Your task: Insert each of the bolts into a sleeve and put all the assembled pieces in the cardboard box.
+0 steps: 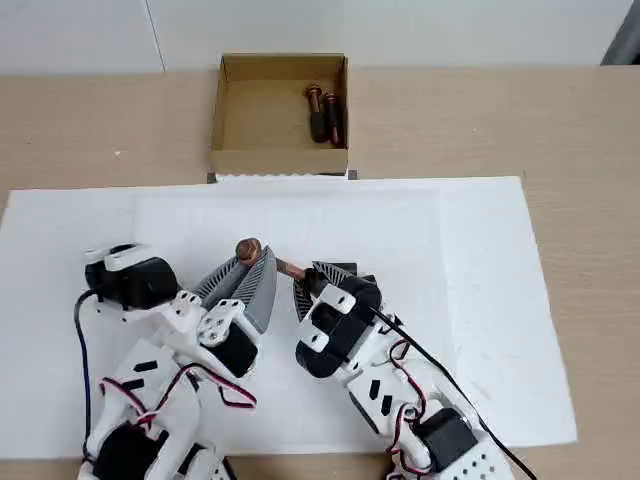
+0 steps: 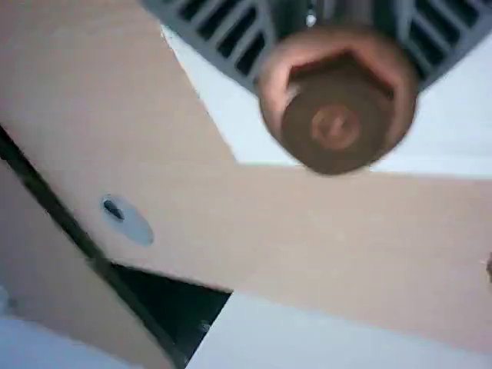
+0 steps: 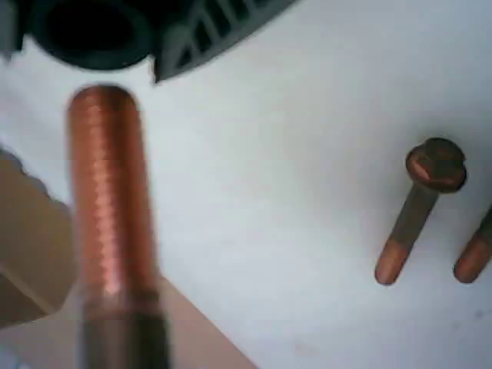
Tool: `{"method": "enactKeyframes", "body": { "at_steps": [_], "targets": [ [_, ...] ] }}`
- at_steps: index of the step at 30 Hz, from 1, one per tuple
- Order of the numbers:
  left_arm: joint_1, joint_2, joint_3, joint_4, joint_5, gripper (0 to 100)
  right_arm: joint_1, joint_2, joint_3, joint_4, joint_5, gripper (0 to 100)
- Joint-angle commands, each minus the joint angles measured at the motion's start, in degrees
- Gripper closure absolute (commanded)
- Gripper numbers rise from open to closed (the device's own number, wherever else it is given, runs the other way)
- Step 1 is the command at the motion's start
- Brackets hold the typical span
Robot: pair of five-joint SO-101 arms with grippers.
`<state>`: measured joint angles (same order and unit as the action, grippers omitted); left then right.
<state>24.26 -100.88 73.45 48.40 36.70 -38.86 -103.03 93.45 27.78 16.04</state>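
Arms meet mid-paper (image 1: 470,260), tips almost together. The left gripper (image 1: 305,280) is clamped on a bolt (image 1: 286,268) near its head end, with the threaded shank poking out toward the other arm. The right gripper (image 1: 250,262) is closed down narrow on a short dark piece. I take that piece for the sleeve (image 1: 248,248) (the right wrist view shows a dark round mouth (image 3: 84,31) by that grey ribbed gripper, facing the shank). The bolt tip sits just beside the sleeve, and by my read it is not yet in.

The box (image 1: 280,161) stands on the table (image 1: 580,130) just past the paper's far edge. Assembled pieces (image 1: 325,115) lie inside it, along one side wall. Two more bolts (image 3: 419,207) lie loose on the paper, close to each other.

Handling, as a judgement:
- **Bolt:** It looks like plated metal, so stiff and light enough for these arms, but smooth and round and prob. apt to twist or slip in the jaws. It is best held just under the head, as now, which leaves the whole thread free.
- **Sleeve:** It looks rigid too. It should be gripped round the middle, keeping the mouth clear.
- **Fit:** This looks close, so the shank and the bore need to line up. A small tilt would likely catch the thread on the rim and push the sleeve back in its grip.
- **Drop-off:** Once joined, only one arm need carry the piece to the box — set it down low, since it would roll.
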Motion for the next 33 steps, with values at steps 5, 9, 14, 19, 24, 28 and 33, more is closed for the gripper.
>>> {"method": "enactKeyframes", "body": {
  "at_steps": [5, 9, 14, 19, 24, 28, 33],
  "targets": [
    [3.60, -0.53, 1.63, -0.44, 0.00, 99, -0.57, -0.92, -1.14, -1.54, 0.62, 99.6],
    [4.66, -0.53, 2.68, -2.37, 0.00, 99, -0.57, -0.92, -1.58, -1.54, 0.62, 99.6],
    [4.75, -0.53, 5.41, -6.86, -0.18, 99, -0.57, -0.92, -1.58, -1.54, 0.62, 99.6],
    [3.16, -0.53, 5.41, -9.41, -3.43, 99, -0.57, -0.92, -1.58, -1.54, 5.10, 99.6],
    [2.55, -0.53, 5.14, -9.41, -3.78, 99, -0.48, -0.92, -1.58, -1.54, 5.19, 99.6],
    [2.55, -0.53, 5.14, -9.32, -3.78, 99, -0.31, -0.92, -1.49, -1.54, 5.27, 99.6],
    [2.81, -0.44, 5.41, -9.05, -3.78, 99, -0.48, -0.92, -1.58, -1.54, 5.36, 99.6]
  ]
}}
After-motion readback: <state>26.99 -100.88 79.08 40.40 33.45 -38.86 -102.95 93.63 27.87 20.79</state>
